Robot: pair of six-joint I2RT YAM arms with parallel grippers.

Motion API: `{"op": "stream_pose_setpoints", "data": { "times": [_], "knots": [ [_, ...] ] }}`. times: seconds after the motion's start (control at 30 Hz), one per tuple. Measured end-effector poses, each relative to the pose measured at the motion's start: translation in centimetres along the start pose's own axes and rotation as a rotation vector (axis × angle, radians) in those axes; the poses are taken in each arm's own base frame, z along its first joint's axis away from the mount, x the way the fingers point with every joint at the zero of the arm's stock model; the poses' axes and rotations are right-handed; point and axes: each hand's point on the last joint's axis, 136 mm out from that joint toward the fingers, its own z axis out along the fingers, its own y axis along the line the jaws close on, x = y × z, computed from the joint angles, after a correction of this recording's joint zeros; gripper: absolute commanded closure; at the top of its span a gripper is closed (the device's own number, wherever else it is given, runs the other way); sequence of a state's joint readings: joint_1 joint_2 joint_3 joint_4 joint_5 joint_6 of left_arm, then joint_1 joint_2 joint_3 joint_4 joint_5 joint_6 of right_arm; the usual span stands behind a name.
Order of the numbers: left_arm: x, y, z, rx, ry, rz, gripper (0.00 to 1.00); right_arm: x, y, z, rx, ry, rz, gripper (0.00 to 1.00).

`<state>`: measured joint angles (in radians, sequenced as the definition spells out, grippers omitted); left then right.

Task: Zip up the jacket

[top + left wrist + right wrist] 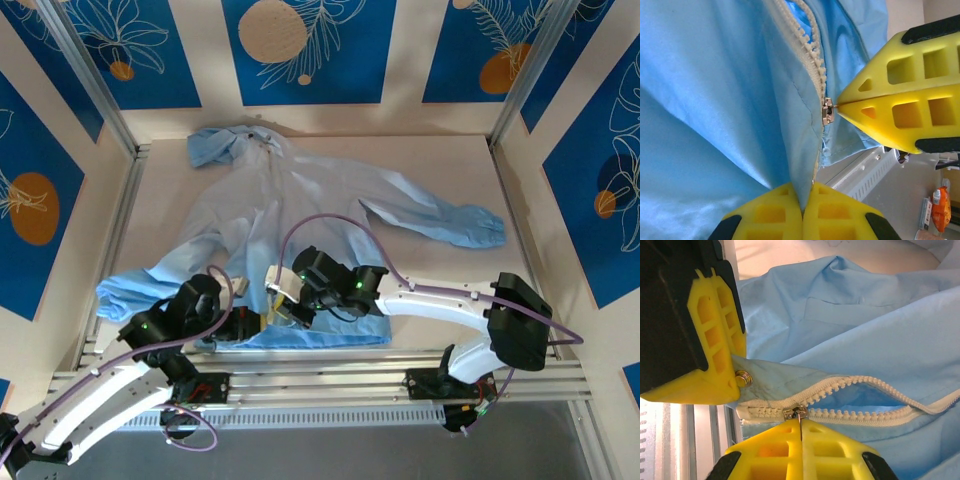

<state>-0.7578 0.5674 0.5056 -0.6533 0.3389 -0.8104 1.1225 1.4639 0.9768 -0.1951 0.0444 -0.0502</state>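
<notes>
left gripper clamps the jacket hem, so right gripper, pinching the zipper slider, should pull straight toward 12 o'clock.

1. We see a pale cream table, flat and matte, with walls on three sides.
2. Around it stand wall panels of deep blue, with white line-drawn flowers and orange or tan discs.
3. Silver aluminium posts rise at a slant at the two back corners.
4. Along the near edge runs a grooved aluminium rail.
5. In the left wrist view — low on the right — we find a small orange packet, too blurred to read.
</notes>
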Motion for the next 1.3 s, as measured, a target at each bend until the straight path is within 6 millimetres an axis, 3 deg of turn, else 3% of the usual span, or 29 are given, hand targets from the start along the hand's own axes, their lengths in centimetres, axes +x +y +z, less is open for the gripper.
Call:
{"op": "stream_pose_setpoints", "data": {
  "times": [0.2, 0.5, 1.1, 1.3],
  "knots": [
    [0.2, 0.2, 0.5, -0.016, 0.031, 0.010, 1.00, 0.7, -0.5, 0.6, 0.010, 0.017, 0.011, 1.00],
    [0.3, 0.1, 0.3, -0.020, 0.043, 0.027, 1.00, 0.3, -3.1, 1.1, 0.060, 0.011, 0.070, 1.00],
    [0.3, 0.4, -0.8, -0.034, 0.002, 0.044, 1.00, -1.0, -3.6, 2.1, 0.025, 0.013, 0.022, 1.00],
    [0.5, 0.0, -0.3, -0.013, 0.037, 0.071, 1.00, 0.0, -4.3, 1.8, 0.023, 0.057, 0.011, 1.00]
  ]
}}
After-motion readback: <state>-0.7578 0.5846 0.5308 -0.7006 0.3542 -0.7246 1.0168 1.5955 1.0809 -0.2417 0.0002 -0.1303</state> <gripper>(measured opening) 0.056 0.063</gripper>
